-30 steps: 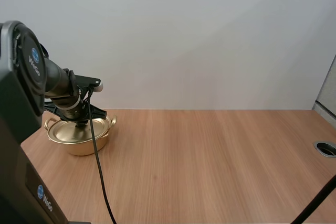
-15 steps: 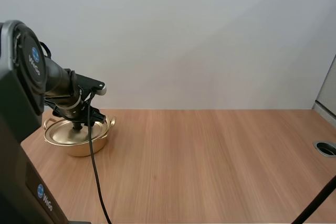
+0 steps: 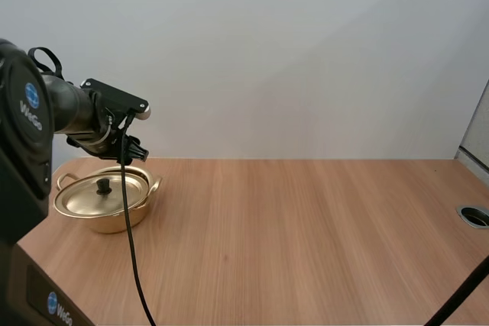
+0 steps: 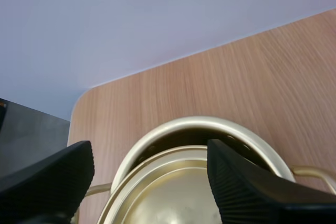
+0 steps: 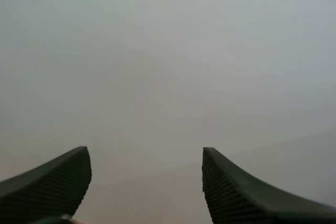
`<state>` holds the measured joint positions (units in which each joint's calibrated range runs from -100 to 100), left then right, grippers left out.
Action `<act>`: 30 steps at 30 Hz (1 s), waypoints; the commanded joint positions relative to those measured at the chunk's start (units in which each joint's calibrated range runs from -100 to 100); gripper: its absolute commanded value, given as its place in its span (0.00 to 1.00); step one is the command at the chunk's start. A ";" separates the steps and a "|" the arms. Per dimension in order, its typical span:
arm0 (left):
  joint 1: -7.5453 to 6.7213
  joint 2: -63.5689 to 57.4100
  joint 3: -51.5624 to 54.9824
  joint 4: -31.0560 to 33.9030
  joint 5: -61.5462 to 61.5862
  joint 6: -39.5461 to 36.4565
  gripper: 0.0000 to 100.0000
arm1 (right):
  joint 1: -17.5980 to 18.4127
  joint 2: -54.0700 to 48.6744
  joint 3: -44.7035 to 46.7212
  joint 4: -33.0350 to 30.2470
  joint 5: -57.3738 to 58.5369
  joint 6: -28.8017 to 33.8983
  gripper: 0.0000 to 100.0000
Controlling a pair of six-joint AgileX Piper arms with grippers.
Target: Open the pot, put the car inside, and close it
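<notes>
A gold pot point(image 3: 107, 217) stands at the table's left end, its lid point(image 3: 98, 196) resting on it with a black knob point(image 3: 103, 185) on top. My left gripper point(image 3: 130, 154) hangs just above and behind the pot, apart from the knob. In the left wrist view its fingers point(image 4: 247, 182) stand wide apart over the lid point(image 4: 173, 192), and a dark gap shows between the lid's far edge and the pot rim point(image 4: 199, 121). My right gripper point(image 5: 146, 153) is open on nothing, facing a plain grey wall.
The wooden table point(image 3: 306, 234) stretches right from the pot. A round cable hole point(image 3: 475, 216) sits at its far right edge, and a black strut point(image 3: 458, 297) crosses the lower right corner. A grey wall stands behind.
My left gripper has opened, let go of the lid's knob and risen above the pot. The lid stays on the pot, which now sits slightly further left.
</notes>
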<state>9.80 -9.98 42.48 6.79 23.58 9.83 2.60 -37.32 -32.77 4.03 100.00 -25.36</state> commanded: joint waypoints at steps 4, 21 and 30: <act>0.01 -2.55 -0.09 -0.05 0.06 -0.08 1.00 | -0.01 0.01 0.01 0.03 0.00 0.01 1.00; 0.01 -4.18 -0.09 -0.53 3.97 -0.45 1.00 | -0.01 0.01 0.01 0.03 0.00 0.01 1.00; 0.01 -9.37 -5.90 -0.53 4.78 -6.55 1.00 | -0.01 0.01 0.01 0.85 0.00 0.01 1.00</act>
<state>9.80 -18.08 38.32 6.28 28.32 4.72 2.60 -37.32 -32.77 4.84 100.00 -25.36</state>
